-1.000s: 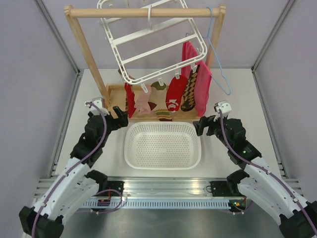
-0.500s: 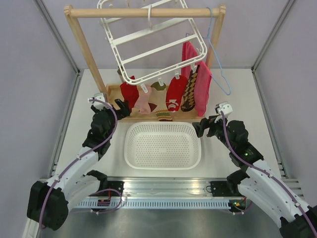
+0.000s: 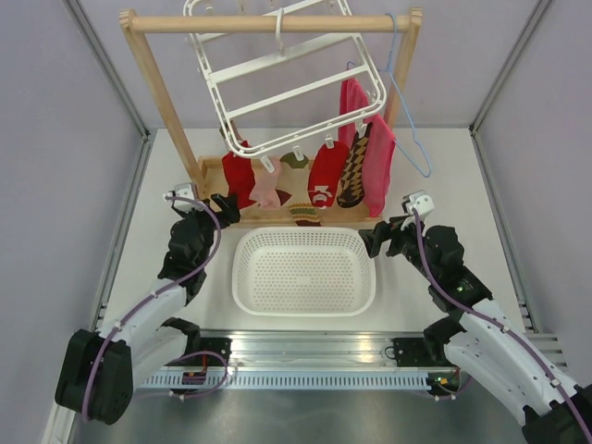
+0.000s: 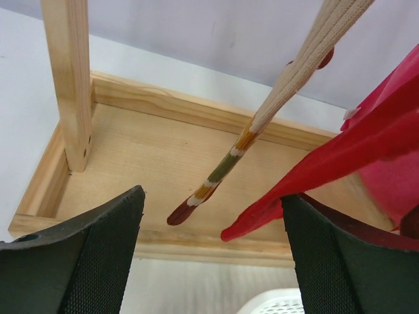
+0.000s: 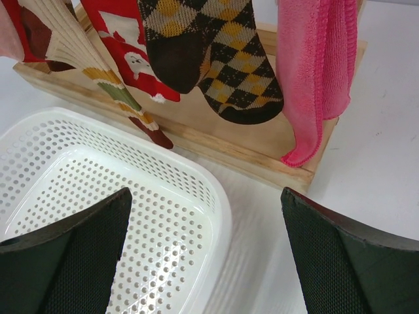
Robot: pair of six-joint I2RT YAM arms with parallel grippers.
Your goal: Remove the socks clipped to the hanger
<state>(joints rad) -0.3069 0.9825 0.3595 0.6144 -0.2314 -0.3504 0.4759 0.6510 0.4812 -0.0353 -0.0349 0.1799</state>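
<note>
Two hangers point(image 3: 296, 92), several clipped socks point(image 3: 324, 180), one basket point(image 3: 303, 231), left gripper point(image 3: 223, 207) and right gripper point(image 3: 372, 238) spread.

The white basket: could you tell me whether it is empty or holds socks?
Empty: the basket shows only bare perforated floor; the socks hang clipped.

The left gripper point(image 3: 220, 205) has moved toward the table's far edge, up to the red sock point(image 3: 240, 176). That sock has swung and looks wider now. The jaws have closed a little but still gape.
</note>
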